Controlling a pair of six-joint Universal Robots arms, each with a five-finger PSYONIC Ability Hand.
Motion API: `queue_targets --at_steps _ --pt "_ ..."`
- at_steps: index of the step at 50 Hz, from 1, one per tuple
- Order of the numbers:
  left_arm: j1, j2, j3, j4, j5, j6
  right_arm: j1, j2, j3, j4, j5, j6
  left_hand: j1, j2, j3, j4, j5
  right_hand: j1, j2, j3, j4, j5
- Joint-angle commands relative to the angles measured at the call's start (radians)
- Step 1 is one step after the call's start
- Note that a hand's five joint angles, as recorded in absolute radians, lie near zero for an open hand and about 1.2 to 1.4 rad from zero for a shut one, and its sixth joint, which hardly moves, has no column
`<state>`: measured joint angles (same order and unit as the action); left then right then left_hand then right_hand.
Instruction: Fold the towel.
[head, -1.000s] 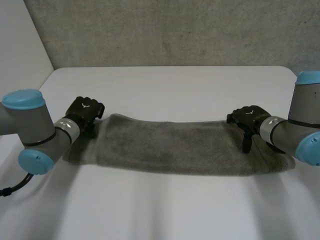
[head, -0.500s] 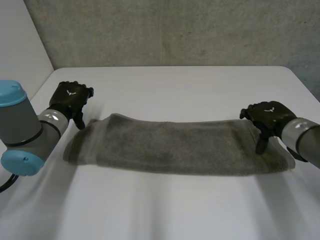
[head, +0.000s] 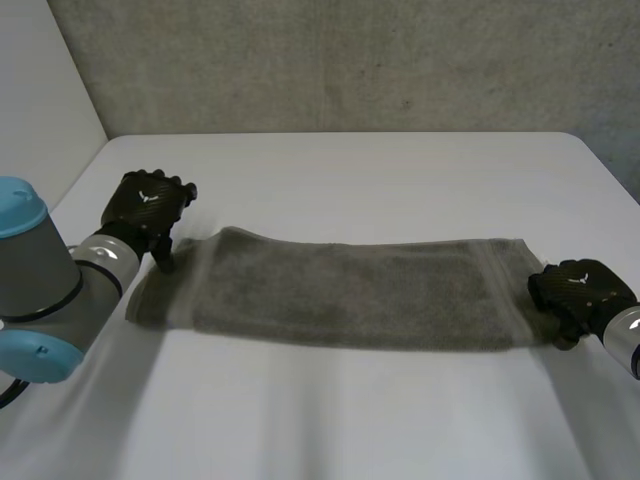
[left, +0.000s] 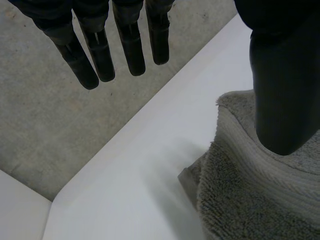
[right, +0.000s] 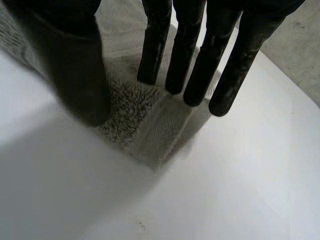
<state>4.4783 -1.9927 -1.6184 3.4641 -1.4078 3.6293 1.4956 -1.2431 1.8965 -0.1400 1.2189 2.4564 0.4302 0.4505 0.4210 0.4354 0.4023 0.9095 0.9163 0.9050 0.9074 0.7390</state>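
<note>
In the head view, you have the towel (head: 350, 292) lying as a long band across the white table (head: 360, 170), its long axis running left to right. Your left hand (head: 148, 207) sits at the towel's far left corner and your right hand (head: 578, 292) at its near right corner, so each short end has a hand close by. In the left wrist view, the fingers (left: 100, 55) hang straight and wide of the thumb (left: 280, 100), which stands over the towel's corner; nothing is gripped. In the right wrist view, the fingers (right: 192, 60) are straight too, with the towel's corner lying between them and the thumb (right: 75, 75), not pinched. By my judgement, the fold turns on carrying one short end along that long axis to the other.
</note>
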Motion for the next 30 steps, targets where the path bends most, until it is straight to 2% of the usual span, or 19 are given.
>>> queue_targets --at_steps 1,5,7,12,16,19,20,21,23,24,26,27,28,29,30 --pt "-0.011 0.003 -0.006 0.000 0.000 0.000 -0.046 0.022 -0.019 -0.018 0.007 0.004 -0.096 -0.117 -0.087 -0.102 -0.243 0.487 0.480 0.491 0.489 0.483" --pt "-0.011 0.014 -0.009 0.000 0.000 0.000 -0.092 -0.026 -0.024 -0.029 0.010 0.003 -0.096 -0.117 -0.087 -0.102 -0.243 0.487 0.480 0.491 0.489 0.483" --pt "-0.011 0.023 -0.011 0.000 0.000 0.000 -0.139 -0.093 -0.054 -0.029 0.010 0.003 -0.111 -0.131 -0.102 -0.116 -0.257 0.487 0.480 0.491 0.489 0.483" --pt "-0.010 0.040 -0.018 0.000 0.000 0.000 -0.204 -0.108 -0.143 0.000 0.007 0.000 -0.132 -0.152 -0.122 -0.137 -0.278 0.487 0.480 0.491 0.489 0.483" --pt "-0.010 0.048 -0.025 0.000 0.000 0.000 -0.203 -0.108 -0.218 0.050 0.001 -0.002 -0.137 -0.158 -0.128 -0.143 -0.284 0.487 0.480 0.491 0.489 0.483" --pt "-0.010 0.049 -0.028 0.000 0.000 0.000 -0.158 -0.104 -0.298 0.094 0.004 0.003 -0.140 -0.161 -0.131 -0.146 -0.287 0.487 0.480 0.491 0.489 0.483" --pt "-0.010 0.049 -0.028 0.001 0.000 0.000 -0.085 -0.099 -0.339 0.105 0.004 0.012 -0.143 -0.164 -0.134 -0.149 -0.290 0.487 0.480 0.491 0.489 0.483" --pt "-0.010 0.049 -0.028 0.001 0.000 0.000 -0.084 -0.099 -0.340 0.105 0.004 0.012 -0.143 -0.164 -0.134 -0.149 -0.290 0.487 0.480 0.491 0.489 0.483" --pt "-0.011 0.049 -0.026 0.001 0.000 0.000 0.109 -0.069 -0.440 0.112 0.025 0.012 -0.146 -0.167 -0.137 -0.151 -0.293 0.487 0.480 0.491 0.489 0.483" --pt "-0.011 0.049 -0.026 0.001 0.000 0.000 0.110 -0.068 -0.441 0.112 0.025 0.012 -0.146 -0.167 -0.137 -0.151 -0.293 0.487 0.480 0.491 0.489 0.483" --pt "-0.013 0.051 -0.025 0.001 -0.002 0.000 0.298 -0.007 -0.534 0.112 0.075 0.010 -0.146 -0.167 -0.137 -0.151 -0.293 0.487 0.480 0.491 0.489 0.483" --pt "-0.013 0.051 -0.025 0.001 -0.002 0.000 0.299 -0.007 -0.534 0.112 0.076 0.010 -0.146 -0.167 -0.137 -0.151 -0.293 0.487 0.480 0.491 0.489 0.483" --pt "-0.014 0.051 -0.026 0.001 -0.003 0.000 0.381 0.028 -0.580 0.112 0.108 0.010 -0.146 -0.167 -0.137 -0.151 -0.293 0.487 0.480 0.491 0.489 0.483" --pt "-0.014 0.051 -0.026 0.001 -0.003 0.000 0.382 0.028 -0.580 0.112 0.108 0.010 -0.146 -0.167 -0.137 -0.151 -0.293 0.487 0.480 0.491 0.489 0.483" --pt "-0.021 0.051 -0.026 0.001 -0.003 0.000 0.465 0.066 -0.626 0.112 0.128 0.010 -0.146 -0.167 -0.137 -0.151 -0.293 0.487 0.480 0.491 0.489 0.483"
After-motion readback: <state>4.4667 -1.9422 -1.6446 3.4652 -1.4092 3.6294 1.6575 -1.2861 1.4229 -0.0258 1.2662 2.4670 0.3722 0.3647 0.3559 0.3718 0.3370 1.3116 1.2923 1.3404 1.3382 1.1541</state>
